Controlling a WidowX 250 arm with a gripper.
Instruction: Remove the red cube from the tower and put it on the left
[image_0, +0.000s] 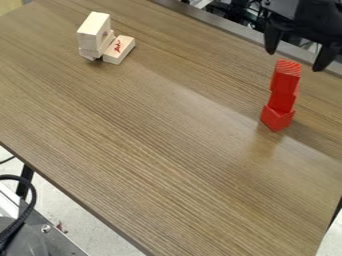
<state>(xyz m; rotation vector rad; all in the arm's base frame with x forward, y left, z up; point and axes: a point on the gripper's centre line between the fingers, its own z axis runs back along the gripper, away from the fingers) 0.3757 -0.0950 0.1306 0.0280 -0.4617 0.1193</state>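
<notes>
The red tower (282, 97) stands at two o'clock on the table (167, 155), its top red cube (286, 75) below the gripper (294, 61) — fingers spread apart, holding nothing. Pale wooden blocks (95, 34) sit at eleven o'clock.

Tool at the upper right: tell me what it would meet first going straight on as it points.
The tool points down, jaws apart, and would probably meet the top red block of the tower first, though depth is unclear from this one view.
</notes>
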